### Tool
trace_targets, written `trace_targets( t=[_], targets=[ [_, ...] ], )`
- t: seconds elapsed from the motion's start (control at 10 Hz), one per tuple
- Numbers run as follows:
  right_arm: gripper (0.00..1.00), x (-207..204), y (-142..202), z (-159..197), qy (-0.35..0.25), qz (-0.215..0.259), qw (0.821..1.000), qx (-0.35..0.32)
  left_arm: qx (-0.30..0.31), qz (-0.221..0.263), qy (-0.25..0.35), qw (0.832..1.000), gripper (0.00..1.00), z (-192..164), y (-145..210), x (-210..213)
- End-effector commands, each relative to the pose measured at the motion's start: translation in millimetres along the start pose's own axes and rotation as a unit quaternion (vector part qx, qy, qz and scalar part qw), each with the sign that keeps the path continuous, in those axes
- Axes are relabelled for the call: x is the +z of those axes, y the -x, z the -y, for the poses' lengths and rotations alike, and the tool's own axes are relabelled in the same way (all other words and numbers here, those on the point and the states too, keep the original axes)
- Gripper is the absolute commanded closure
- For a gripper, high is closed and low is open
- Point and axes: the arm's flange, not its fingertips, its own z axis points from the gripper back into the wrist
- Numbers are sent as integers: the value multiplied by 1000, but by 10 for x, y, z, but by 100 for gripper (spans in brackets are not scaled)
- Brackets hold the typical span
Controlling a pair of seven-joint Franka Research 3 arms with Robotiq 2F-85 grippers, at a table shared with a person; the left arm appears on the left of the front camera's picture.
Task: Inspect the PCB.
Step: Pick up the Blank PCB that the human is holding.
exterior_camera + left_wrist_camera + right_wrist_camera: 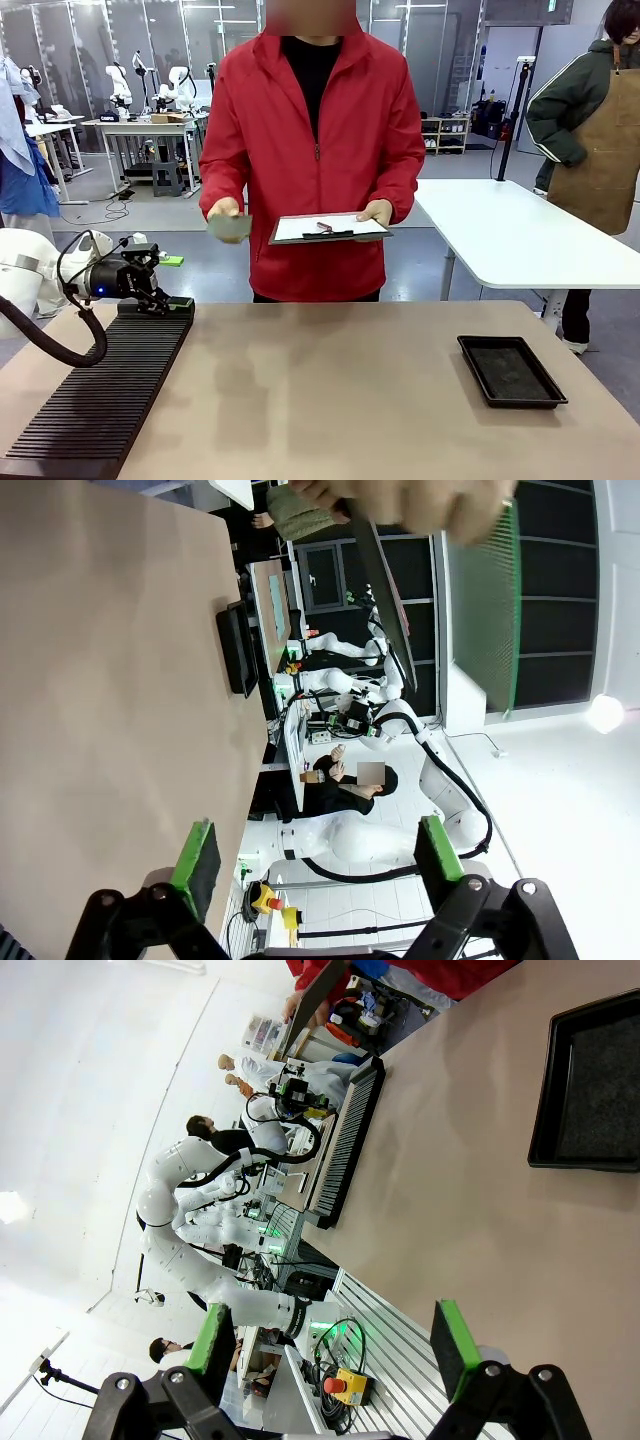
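Presently the PCB (230,227) is off the table (330,400), held in one hand (225,209) of the person in the red jacket (315,150) at the far side, roughly at waist height and tilted. The person's other hand (378,212) carries a white clipboard (330,229) with a black clip, held about level just beside the board; board and clipboard do not touch. In the left wrist view the PCB (487,590) appears as a green panel seen at a slant, well beyond the fingers, pinched at its top by the person's fingers (420,505). The left gripper (158,292) is held above the far end of the black slotted rack (100,390), not touching it. Its own camera shows the green pads (197,855) spread wide with nothing between them, the jaws empty. The right gripper (332,1342) is likewise spread wide, green pads (452,1345) well apart and holding nothing, looking across the tan tabletop. A shallow black tray (510,370) lies on the table on the robot's right side, well apart from the rack. From the right wrist view both the tray (590,1085) and the rack (350,1135) are seen resting flat on the table.
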Motion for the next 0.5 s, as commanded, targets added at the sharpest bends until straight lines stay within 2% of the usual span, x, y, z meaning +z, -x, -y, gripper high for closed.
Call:
trace_targets(
  t=[0.0, 0.4],
  targets=[
    [0, 10, 3, -11, -1, 2, 1000, 0, 1, -1, 0, 1000, 0, -1, -1, -10],
    [0, 10, 3, -11, -1, 2, 1000, 0, 1, -1, 0, 1000, 0, -1, -1, -10]
  ],
)
